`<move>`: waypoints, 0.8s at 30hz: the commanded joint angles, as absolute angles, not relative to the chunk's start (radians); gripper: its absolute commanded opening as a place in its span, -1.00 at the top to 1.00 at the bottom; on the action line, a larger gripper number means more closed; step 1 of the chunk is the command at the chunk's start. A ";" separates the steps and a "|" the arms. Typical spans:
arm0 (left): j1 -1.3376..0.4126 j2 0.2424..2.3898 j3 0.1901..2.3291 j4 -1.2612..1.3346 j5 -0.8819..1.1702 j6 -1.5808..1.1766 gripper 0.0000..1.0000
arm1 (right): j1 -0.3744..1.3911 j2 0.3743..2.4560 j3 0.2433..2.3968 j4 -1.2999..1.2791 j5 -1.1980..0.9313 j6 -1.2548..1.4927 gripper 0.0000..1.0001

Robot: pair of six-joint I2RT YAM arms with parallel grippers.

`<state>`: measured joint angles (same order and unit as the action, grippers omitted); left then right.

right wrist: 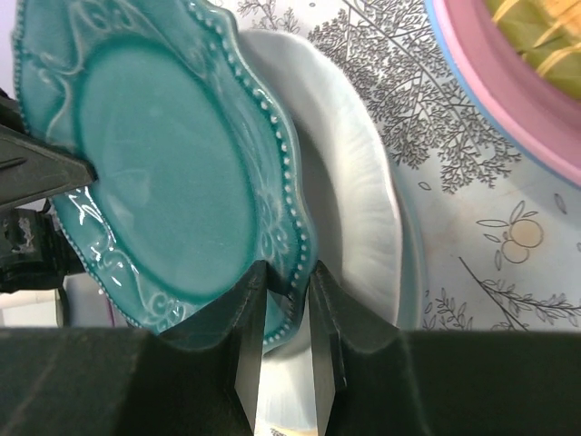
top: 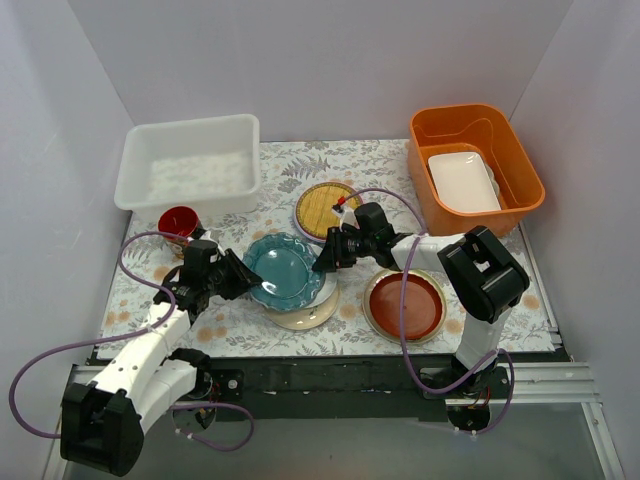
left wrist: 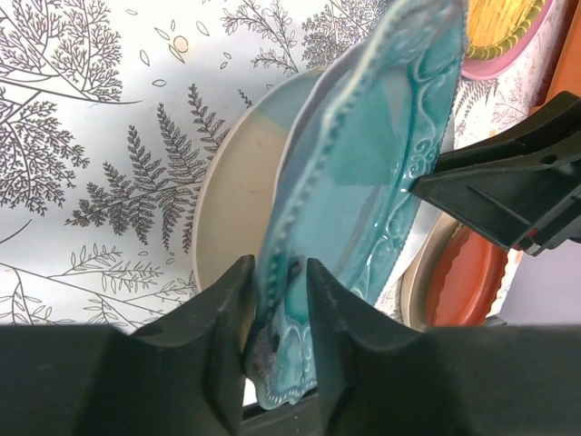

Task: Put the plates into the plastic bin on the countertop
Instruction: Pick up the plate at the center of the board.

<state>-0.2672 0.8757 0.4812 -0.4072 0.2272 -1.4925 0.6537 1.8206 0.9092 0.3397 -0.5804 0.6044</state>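
Note:
The teal scalloped plate (top: 283, 271) is held tilted above a stack of a pale cream plate (top: 305, 316) and a white plate (right wrist: 349, 200). My left gripper (top: 243, 276) is shut on its left rim; in the left wrist view the jaws (left wrist: 277, 300) pinch the teal rim (left wrist: 363, 173). My right gripper (top: 322, 262) is shut on its right rim, as the right wrist view (right wrist: 283, 291) shows. The white plastic bin (top: 190, 165) stands empty at the back left. The woven-bamboo plate (top: 327, 208) and the red-brown plate (top: 405, 303) lie on the countertop (top: 390, 165).
An orange tub (top: 520, 165) at the back right holds a white rectangular dish (top: 463, 182). A red mug (top: 178, 222) stands in front of the bin, close to my left arm. White walls close in the left, back and right sides.

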 commanded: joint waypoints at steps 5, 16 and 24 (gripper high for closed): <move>-0.281 0.882 0.509 -0.245 0.367 -1.532 0.92 | 0.709 1.802 0.954 0.443 -0.713 0.609 0.40; -0.281 0.870 0.523 -0.268 0.348 -1.534 1.00 | 0.709 1.796 0.948 0.463 -0.724 0.617 0.33; -0.281 0.844 0.554 -0.288 0.327 -1.546 1.00 | 0.707 1.790 0.953 0.460 -0.726 0.621 0.11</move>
<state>-0.2619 0.8753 0.4843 -0.3813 0.2661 -1.5093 0.6464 1.8214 0.9089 0.3557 -0.5606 0.6041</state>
